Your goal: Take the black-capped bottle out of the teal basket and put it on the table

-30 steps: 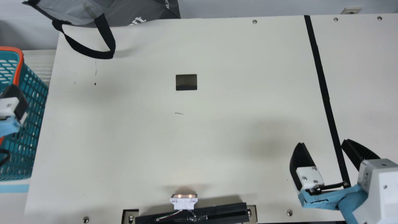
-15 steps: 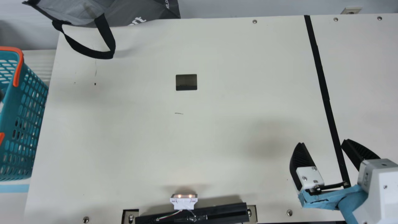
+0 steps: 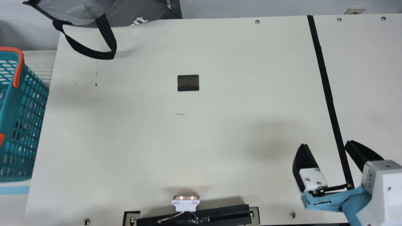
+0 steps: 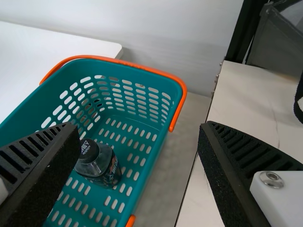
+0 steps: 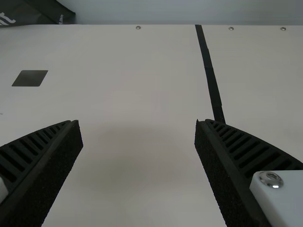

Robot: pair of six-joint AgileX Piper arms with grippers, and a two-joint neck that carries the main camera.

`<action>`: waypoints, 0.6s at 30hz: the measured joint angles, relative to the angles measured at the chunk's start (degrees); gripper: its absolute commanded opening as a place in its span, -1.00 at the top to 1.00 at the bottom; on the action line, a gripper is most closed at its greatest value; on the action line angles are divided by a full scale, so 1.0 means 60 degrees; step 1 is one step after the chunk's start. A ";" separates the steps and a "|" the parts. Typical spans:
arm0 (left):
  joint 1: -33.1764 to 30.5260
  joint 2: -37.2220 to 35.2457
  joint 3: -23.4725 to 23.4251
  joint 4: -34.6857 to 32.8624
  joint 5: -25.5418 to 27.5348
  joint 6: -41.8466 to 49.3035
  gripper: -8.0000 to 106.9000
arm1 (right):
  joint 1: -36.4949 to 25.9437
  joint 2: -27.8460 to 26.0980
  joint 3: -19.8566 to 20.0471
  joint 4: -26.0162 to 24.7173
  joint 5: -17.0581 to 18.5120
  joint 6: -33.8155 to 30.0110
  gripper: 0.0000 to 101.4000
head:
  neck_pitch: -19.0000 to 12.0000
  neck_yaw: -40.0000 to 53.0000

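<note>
- Where the main view looks down on the desk (image 3: 220, 131), the right hand (image 3: 326, 142) is positioned above the near right part, its two ribbed fingers spread apart with nothing between them.
- In the same view, the teal basket (image 3: 9, 121) is located beside the left edge of the desk, cut off by the picture border. A grey bag (image 3: 132, 12) sits at the far left, its black strap (image 3: 108, 36) looped over the surface.
- In the left wrist view, the left hand (image 4: 138, 124) has its fingers set apart, gripping nothing. The black-capped bottle (image 4: 105, 171) is inside the basket, cap upward, near one finger; whether the two touch cannot be told. An orange handle (image 4: 128, 64) runs along the rim.
- In the right wrist view, a black strip (image 5: 210, 75) crosses the desk beyond the separated fingers (image 5: 57, 161).
</note>
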 measured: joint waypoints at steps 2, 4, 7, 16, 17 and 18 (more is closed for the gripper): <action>0.0064 0.0094 -0.0085 0.0000 0.0049 -0.0073 -1.00 | 0.0000 0.0000 0.0000 0.0000 0.0000 0.0000 -0.79 | 0.0000 0.0000; 0.0117 0.0209 -0.0154 0.0016 0.0122 -0.0175 -1.00 | 0.0000 0.0000 0.0000 0.0000 0.0000 0.0000 -0.79 | 0.0000 0.0000; 0.0244 0.0395 -0.0324 0.0016 0.0221 -0.0326 -1.00 | 0.0000 0.0000 0.0000 0.0000 0.0009 0.0000 -0.79 | 0.0000 0.0000; 0.0730 0.1000 -0.0915 -0.0161 0.0545 -0.0627 -1.00 | 0.0000 0.0000 0.0000 0.0000 0.0009 0.0000 -0.79 | 0.0000 0.0000; 0.0790 0.1050 -0.0992 -0.0204 0.0574 -0.0627 -1.00 | 0.0000 0.0000 0.0000 0.0000 0.0009 0.0000 -0.79 | 0.0049 0.0000; 0.0843 0.1112 -0.1061 -0.0253 0.0614 -0.0627 -1.00 | 0.0000 0.0000 0.0000 0.0000 0.0009 0.0000 -0.79 | 0.0049 0.0000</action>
